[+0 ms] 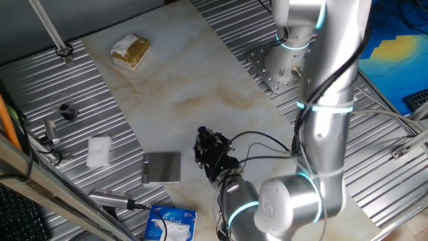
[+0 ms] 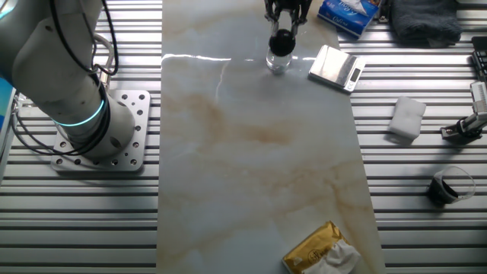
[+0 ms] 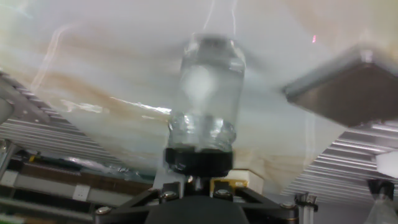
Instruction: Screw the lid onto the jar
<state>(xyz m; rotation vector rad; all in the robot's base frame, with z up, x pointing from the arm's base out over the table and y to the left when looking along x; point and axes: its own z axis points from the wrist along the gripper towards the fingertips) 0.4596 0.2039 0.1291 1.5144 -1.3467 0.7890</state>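
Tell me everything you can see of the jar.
The jar is a small clear glass cylinder with whitish glints, see-through, and nothing visible inside. It stands upright on the marble-look table, close beside the grey square plate but apart from it. The black lid sits on its mouth, with the pincer on the lid from the side. In the hand view the threaded neck shows just under the lid. Whether the lid is fully screwed down cannot be told.

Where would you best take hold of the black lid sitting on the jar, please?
Probably by its round rim, from the side, fingers on opposite sides: the lid sits on the upright jar, so its side wall is exposed all round. The gripper is already there.
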